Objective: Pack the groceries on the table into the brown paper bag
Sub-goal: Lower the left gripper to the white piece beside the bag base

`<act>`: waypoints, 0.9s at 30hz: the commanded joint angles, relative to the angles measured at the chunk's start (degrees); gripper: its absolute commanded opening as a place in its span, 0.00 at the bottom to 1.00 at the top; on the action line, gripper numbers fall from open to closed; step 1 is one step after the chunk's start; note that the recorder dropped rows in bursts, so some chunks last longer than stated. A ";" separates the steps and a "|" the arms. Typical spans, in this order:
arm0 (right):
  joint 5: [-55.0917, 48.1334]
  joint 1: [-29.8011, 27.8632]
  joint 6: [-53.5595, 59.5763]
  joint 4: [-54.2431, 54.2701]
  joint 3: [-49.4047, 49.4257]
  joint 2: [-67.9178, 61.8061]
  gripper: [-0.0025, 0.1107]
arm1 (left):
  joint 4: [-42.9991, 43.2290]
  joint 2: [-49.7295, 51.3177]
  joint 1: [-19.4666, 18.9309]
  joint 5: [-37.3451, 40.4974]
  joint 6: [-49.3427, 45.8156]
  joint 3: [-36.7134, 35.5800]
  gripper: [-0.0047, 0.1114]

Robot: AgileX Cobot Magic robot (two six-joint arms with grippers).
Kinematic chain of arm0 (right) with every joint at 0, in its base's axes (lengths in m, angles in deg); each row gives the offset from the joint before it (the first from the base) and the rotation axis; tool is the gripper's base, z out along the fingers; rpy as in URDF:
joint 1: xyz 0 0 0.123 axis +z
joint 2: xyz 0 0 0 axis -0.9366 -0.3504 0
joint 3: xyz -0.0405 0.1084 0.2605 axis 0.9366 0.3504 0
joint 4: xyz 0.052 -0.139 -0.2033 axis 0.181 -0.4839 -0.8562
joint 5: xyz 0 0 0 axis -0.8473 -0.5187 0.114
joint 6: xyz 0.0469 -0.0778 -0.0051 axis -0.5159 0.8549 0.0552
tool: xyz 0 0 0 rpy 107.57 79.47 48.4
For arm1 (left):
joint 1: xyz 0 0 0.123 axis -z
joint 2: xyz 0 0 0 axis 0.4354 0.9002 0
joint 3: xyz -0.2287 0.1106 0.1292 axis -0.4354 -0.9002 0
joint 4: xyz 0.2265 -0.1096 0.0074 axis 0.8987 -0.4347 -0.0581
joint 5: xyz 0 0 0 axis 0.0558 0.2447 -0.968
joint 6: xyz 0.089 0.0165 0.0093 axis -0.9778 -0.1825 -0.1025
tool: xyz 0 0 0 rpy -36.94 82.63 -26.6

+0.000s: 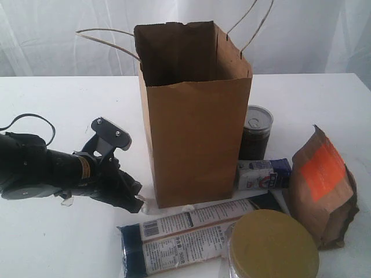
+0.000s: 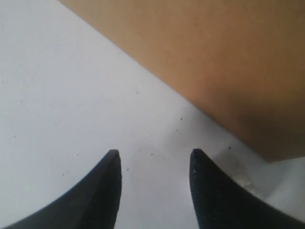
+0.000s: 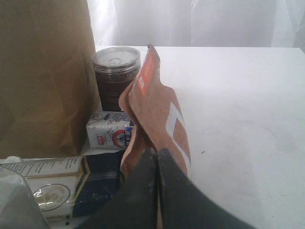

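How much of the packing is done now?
Nothing visibly packed; the tall brown paper bag hides its inside. In hand: nothing; left pincer open beside the bag, right pincer shut by the brown orange-labelled pouch. Remaining: pouch, dark silver-lidded can, small blue-white packet, long navy-tan packet, gold-lidded jar.

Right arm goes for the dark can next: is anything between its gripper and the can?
Yes. The brown pouch stands directly ahead of the shut right gripper, partly across the line to the dark can, and the small blue-white packet lies in front of the can's base.
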 commanded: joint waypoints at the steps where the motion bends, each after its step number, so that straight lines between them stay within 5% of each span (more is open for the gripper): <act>1: 0.35 -0.32 0.31 -0.11 0.29 0.33 0.02 | 3.43 0.13 -0.21 -1.89 3.36 0.09 0.47; 18: 0.35 -0.32 0.31 -0.11 0.29 0.33 0.02 | 3.83 -2.74 -0.21 -0.09 5.14 0.09 0.47; 27: 0.35 -0.32 0.31 -0.11 0.29 0.33 0.02 | 17.12 -4.97 -0.21 1.35 22.62 -0.25 0.47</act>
